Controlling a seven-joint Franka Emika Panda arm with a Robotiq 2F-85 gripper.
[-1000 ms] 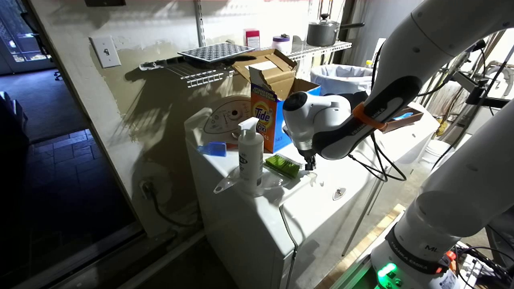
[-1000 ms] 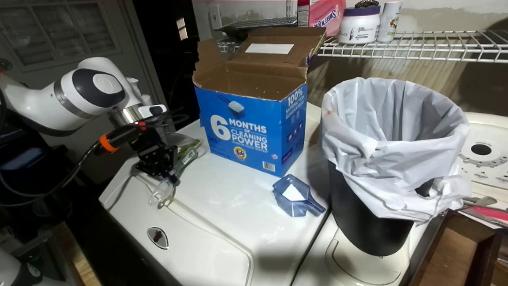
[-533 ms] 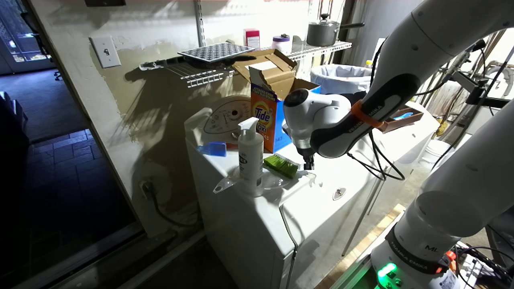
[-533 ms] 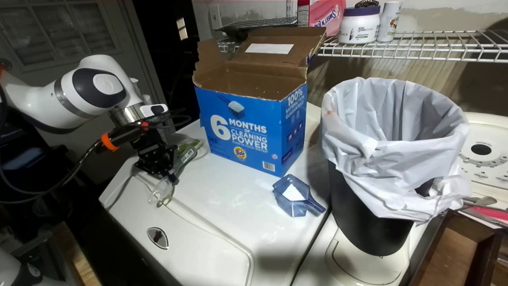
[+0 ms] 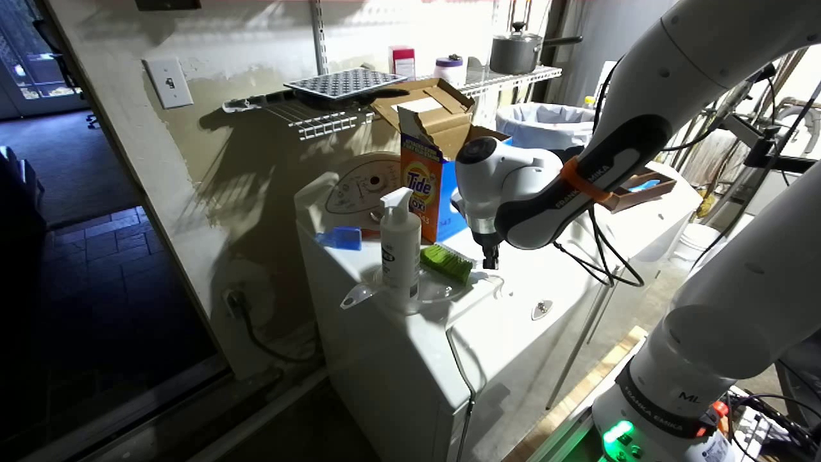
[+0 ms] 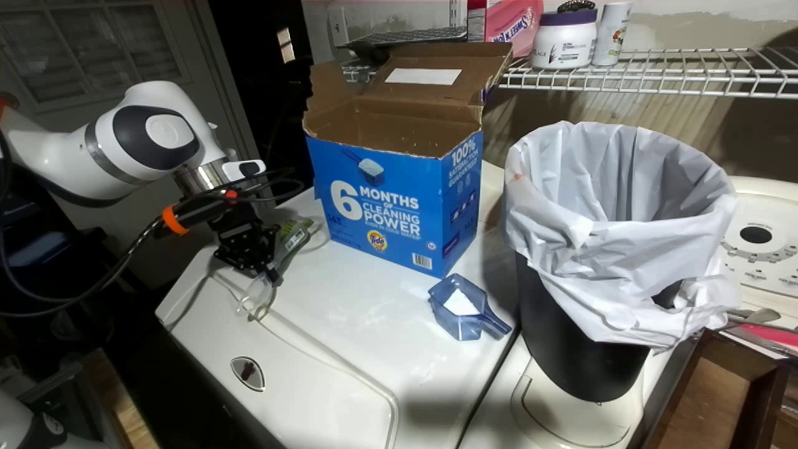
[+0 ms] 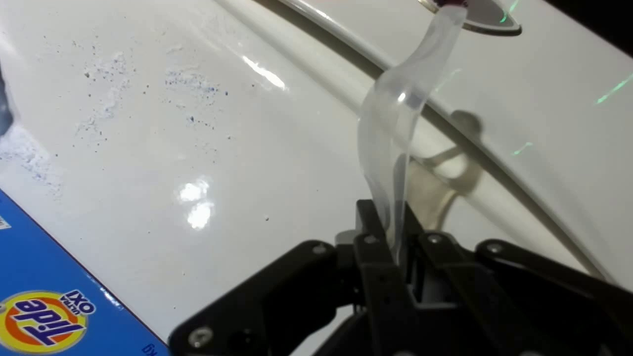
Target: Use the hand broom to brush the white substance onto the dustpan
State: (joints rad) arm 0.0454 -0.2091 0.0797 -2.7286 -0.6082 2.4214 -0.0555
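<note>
The gripper (image 7: pixel 388 223) pinches the hand broom (image 5: pixel 454 267) by its clear handle (image 7: pixel 384 123), presumably freeing bristles (image 5: pixel 444 261) to sweep white powder (image 7: pixel 188 83) into the dustpan (image 5: pixel 442 290) (perhaps anchored by a bottle (image 5: pixel 401 253)).

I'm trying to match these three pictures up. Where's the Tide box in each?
In an exterior view: the Tide box, orange face showing, just above the middle, partly behind the pump bottle.
In an exterior view: the Tide box, blue side showing, upper middle.
Wrist view: the Tide box, bottom left corner, cut off by the picture's edge.
Shared landmark: the shiny badge, below the Tide box in both exterior views, top right in the wrist view.
</note>
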